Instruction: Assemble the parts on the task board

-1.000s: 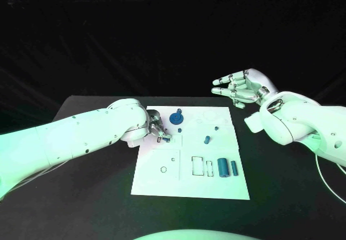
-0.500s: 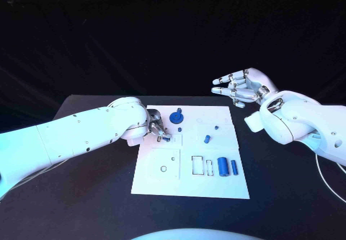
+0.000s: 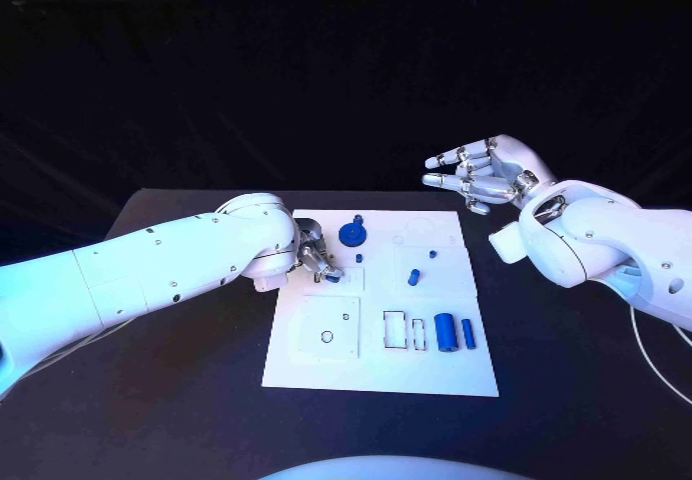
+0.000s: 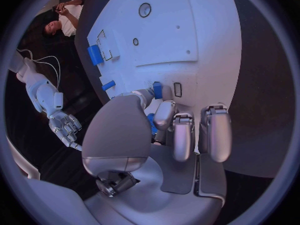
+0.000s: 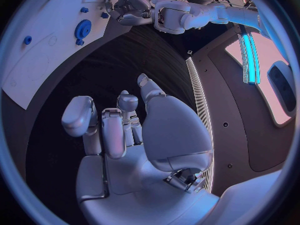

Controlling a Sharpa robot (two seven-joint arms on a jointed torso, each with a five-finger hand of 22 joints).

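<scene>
Fingers (image 4: 181,135) of the left hand (image 3: 315,258) curl down over the left edge of the flat white rectangular task board (image 3: 433,375), and the left wrist view shows a small blue plastic peg (image 4: 157,89) at the tips; whether they grasp it or only touch it I cannot tell. Against a second ago that hand has not shifted, so the placing looks stalled in fine alignment, not finished. Just beside the hand, toward the board's far edge, stands a round blue toothed gear (image 3: 353,236). Nearer the middle sit a short blue stud (image 3: 414,277) and a smaller one (image 3: 431,255). By the right edge lie two blue cylinders (image 3: 446,333) side by side, next to outlined slots that remain unfilled. Well apart, past the board's far right corner, the right hand (image 3: 480,175) hovers above the black table (image 3: 173,400), fingers partly curled, holding nothing, as it did before.
</scene>
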